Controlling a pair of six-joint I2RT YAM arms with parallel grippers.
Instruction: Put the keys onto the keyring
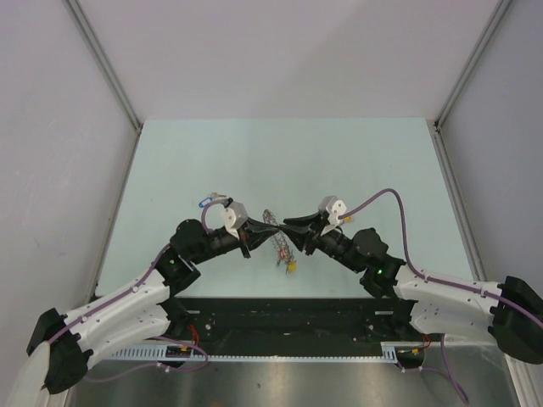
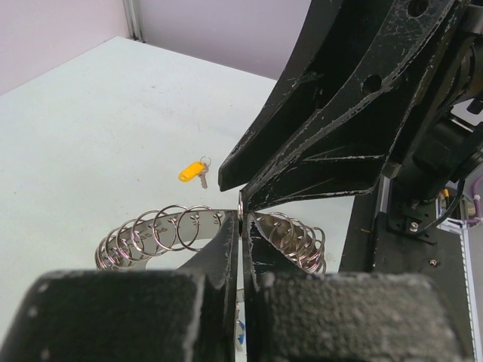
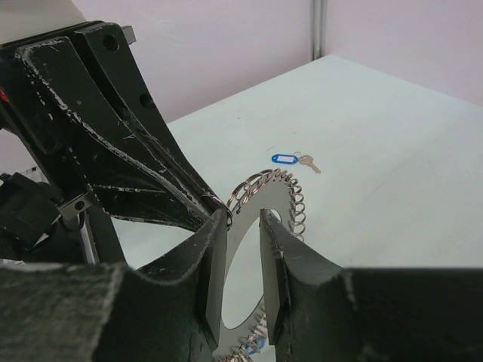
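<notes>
The keyring (image 1: pixel 277 238) is a flat grey ring fringed with small wire rings, held up off the table between my two grippers. My left gripper (image 2: pixel 241 217) is shut on a small wire ring at the keyring's (image 2: pixel 202 223) rim. My right gripper (image 3: pixel 243 224) is open, and its fingers (image 3: pixel 216 253) are beside that small wire ring, on the opposite side. One of the keys, with a yellow tag (image 2: pixel 192 172), lies on the table beyond the left gripper (image 1: pixel 254 232). Another, with a blue tag (image 3: pixel 284 159), lies on the table beyond the right gripper (image 1: pixel 288 225).
The pale green table (image 1: pixel 339 161) is walled in by white panels on three sides. The blue-tagged key (image 1: pixel 204 202) lies close to the left arm's wrist. The yellow-tagged key lies close to the right arm's wrist.
</notes>
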